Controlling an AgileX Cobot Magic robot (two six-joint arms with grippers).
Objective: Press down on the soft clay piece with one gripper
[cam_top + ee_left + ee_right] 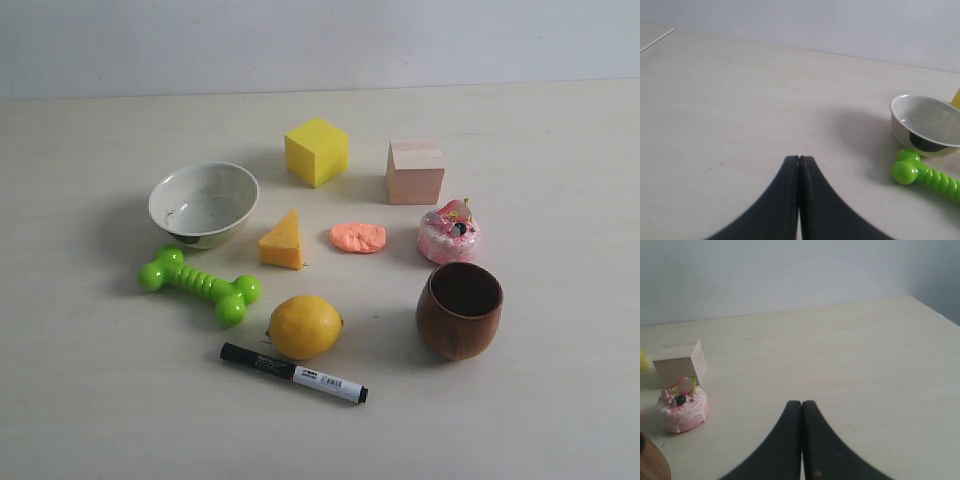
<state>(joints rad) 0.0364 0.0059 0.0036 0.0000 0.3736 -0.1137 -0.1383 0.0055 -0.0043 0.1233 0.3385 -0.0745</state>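
The soft clay piece (358,237), a flat salmon-orange lumpy blob, lies on the table in the exterior view between the yellow-orange wedge (283,241) and the pink-and-white toy cake (448,232). Neither arm shows in the exterior view. My left gripper (799,159) is shut with nothing between its black fingers, over bare table to the left of the bowl (926,125). My right gripper (801,403) is also shut and empty, over bare table to the right of the toy cake (682,410). Only a sliver of the clay shows at the left edge of the right wrist view.
Around the clay stand a yellow cube (316,151), a wooden block (415,171), a white bowl (203,204), a green bone toy (199,284), a lemon (305,326), a black-and-white marker (294,372) and a brown wooden cup (460,309).
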